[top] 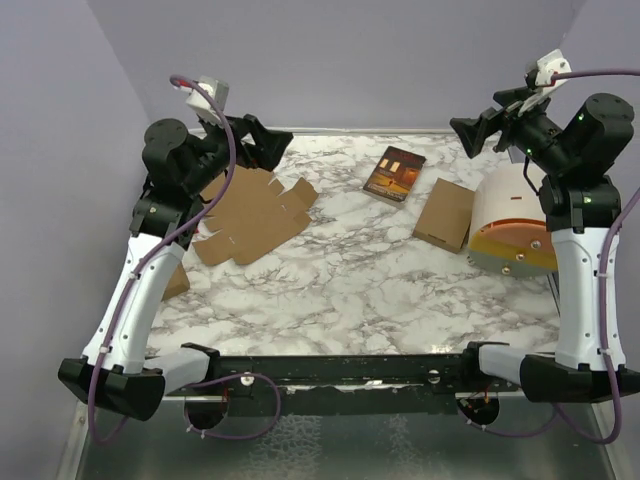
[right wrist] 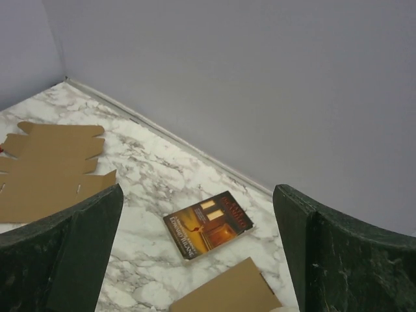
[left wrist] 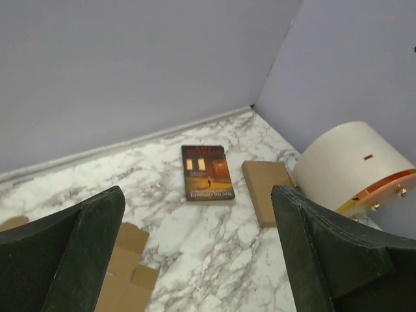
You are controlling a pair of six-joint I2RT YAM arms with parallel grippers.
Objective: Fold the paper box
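A: The left gripper (top: 264,142) is seen raised over the far left of the marble table (top: 350,295). Its jaws are spread wide and nothing is held between them.

B: That is borne out by the left wrist view, where only a book and a flat cardboard piece lying on the tabletop are framed between the two dark fingers (left wrist: 71,253). And the right gripper (top: 478,128)?

A: Much the same is reported there. It is held high at the far right corner, jaws parted fully, with nothing gripped.

B: The paper box (top: 255,215) is found on the left half of the table. It is laid out flat and unfolded, with flaps and tabs splayed along its edges. Its far left corner is overlapped in the top view by the left arm.

A: It is touched by neither gripper.

B: A dark reddish-brown book (top: 394,172) is noted face up near the back wall, about mid-table, well apart from the box.

A: Just to its right a flat tan cardboard piece (top: 445,213) is laid. Beside that, a round white drum (top: 510,225) with an orange band is tipped on its side beneath the right arm. Whether piece and drum are touching cannot be told.

B: A small cardboard scrap (top: 178,282) is glimpsed at the left edge, partly hidden by the left arm.
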